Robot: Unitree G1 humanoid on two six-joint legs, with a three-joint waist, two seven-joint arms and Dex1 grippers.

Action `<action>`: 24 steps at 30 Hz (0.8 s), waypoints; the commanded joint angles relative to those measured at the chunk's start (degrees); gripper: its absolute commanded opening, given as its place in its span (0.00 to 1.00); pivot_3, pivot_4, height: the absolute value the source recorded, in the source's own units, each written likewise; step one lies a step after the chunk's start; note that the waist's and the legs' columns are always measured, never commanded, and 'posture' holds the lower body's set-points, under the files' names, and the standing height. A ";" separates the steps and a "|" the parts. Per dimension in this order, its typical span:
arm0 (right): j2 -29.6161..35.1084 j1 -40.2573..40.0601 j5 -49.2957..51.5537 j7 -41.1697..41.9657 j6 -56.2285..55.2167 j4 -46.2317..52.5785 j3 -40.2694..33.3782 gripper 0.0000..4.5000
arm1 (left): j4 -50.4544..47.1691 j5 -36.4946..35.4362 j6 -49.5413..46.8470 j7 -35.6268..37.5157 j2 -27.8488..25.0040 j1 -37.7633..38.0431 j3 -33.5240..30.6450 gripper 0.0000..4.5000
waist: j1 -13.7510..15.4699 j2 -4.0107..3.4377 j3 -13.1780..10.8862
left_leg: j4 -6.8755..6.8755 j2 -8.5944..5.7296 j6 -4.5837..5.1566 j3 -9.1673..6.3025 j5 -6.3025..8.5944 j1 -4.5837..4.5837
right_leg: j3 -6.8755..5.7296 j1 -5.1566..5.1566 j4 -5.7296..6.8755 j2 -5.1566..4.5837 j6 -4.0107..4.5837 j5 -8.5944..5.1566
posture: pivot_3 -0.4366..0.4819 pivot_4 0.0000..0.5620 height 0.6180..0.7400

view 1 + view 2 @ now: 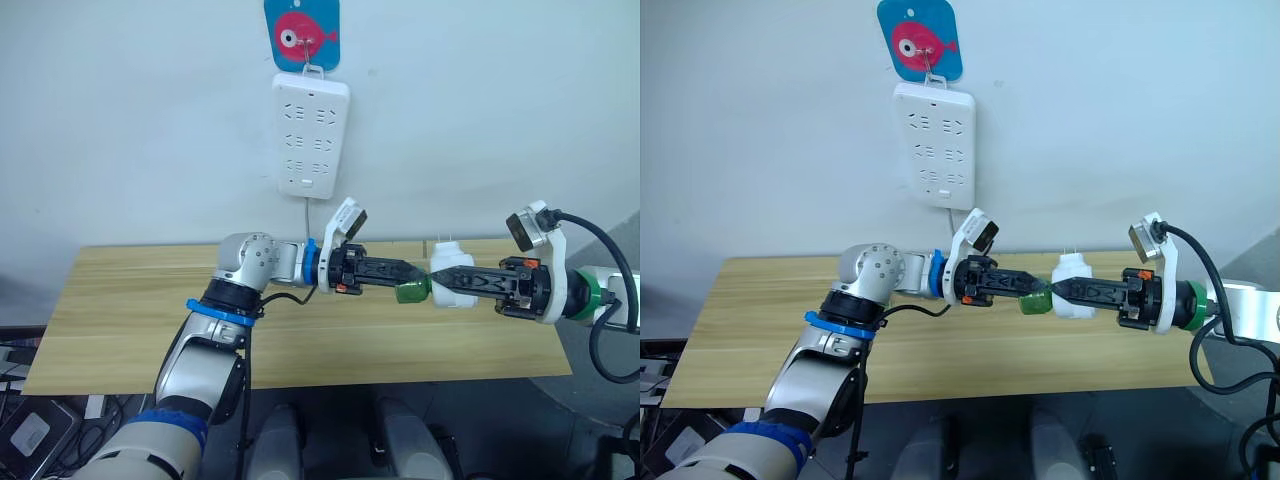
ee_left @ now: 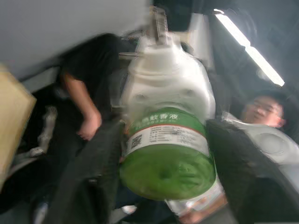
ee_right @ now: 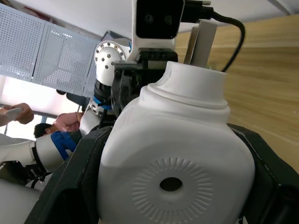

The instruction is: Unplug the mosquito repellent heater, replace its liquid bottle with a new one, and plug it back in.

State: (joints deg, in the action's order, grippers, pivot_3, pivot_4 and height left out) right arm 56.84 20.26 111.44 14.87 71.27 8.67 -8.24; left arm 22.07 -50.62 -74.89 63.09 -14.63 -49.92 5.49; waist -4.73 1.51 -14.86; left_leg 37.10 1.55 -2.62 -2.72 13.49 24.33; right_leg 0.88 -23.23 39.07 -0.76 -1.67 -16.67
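Two robot arms meet in mid-air above a wooden counter (image 1: 130, 300), in front of a pale wall. The right tool (image 1: 447, 282) is clamped on the mosquito repellent heater (image 1: 452, 275), a small white rounded unit already off the wall, its plug prongs pointing up. The left tool (image 1: 405, 285) is opening around the green liquid bottle (image 1: 411, 292), which sits in the heater's socket, directly between the two tools.

Left wrist view: black fingers (image 2: 93, 177) flank the bottle's round body, label facing the camera, white heater beyond. Right wrist view: fingers flank the heater's body, round vent hole facing the camera.

Handling, as a judgement: both parts look light. Heater shell is stiff, smooth plastic, so it could slip if twisted hard; best held across its broad sides, as now. Bottle is small, glossy, prob. slippery, w/ a thin neck and wick that could snap or leak; grip the wide body, not the neck. Probably needs unscrewing, w/ the heater kept steady.

Around: above and behind the tools, a long white power strip (image 1: 312, 135) hangs on the wall from a blue hook w/ a pink fish (image 1: 302, 35), its cord dropping behind the counter. People (image 2: 261, 112) show in the background of the wrist views. Nothing stands between the tools and the strip.
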 commanded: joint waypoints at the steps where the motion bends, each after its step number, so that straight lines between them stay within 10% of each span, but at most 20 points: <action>1: 0.25 0.78 1.56 0.61 -0.42 0.25 -1.77 0.71 | 5.37 -1.08 2.31 -2.96 2.51 -4.59 -7.16 0.93 | 0.05 0.02 -0.02 | 0.02 0.01 -0.01 -0.01 0.00 0.00 | -0.01 0.00 0.01 -0.01 0.00 0.00 | 0.31 0.47 1.00; 9: 0.37 0.95 1.56 1.51 1.29 -4.16 -4.12 0.71 | -6.06 7.38 19.57 8.19 -4.57 -3.87 -2.02 0.99 | -0.04 0.02 -0.02 | -0.04 0.02 -0.04 0.19 -0.02 0.02 | 0.11 -0.03 -0.06 -0.08 0.00 0.00 | 0.32 0.46 1.00; 15: 0.69 2.30 1.56 2.33 4.14 -9.56 -5.66 0.71 | -17.70 25.68 71.45 16.46 -4.81 9.44 1.68 0.99 | 0.62 0.00 -0.01 | -0.07 0.12 -0.17 0.33 -0.09 -0.09 | 0.24 -0.02 -0.04 -0.14 0.02 0.01 | 0.33 0.46 1.00; 24: -1.04 4.35 1.56 2.13 5.55 -11.02 -4.80 0.71 | 5.66 37.13 137.46 17.14 2.56 10.57 1.94 0.99 | 2.56 0.02 -0.02 | 0.11 0.00 0.02 0.43 0.01 0.03 | 0.35 0.01 -0.11 -0.29 0.00 0.12 | 0.34 0.49 1.00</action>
State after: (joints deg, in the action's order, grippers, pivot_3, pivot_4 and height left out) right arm 55.79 23.55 111.47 16.40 76.77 -2.73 -11.97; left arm 25.46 -15.30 54.09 81.64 -12.98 -38.22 6.66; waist -2.17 1.52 -14.89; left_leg 37.21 1.55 -2.58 -2.29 13.51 24.35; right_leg 1.22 -23.22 38.96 -1.05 -1.68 -16.55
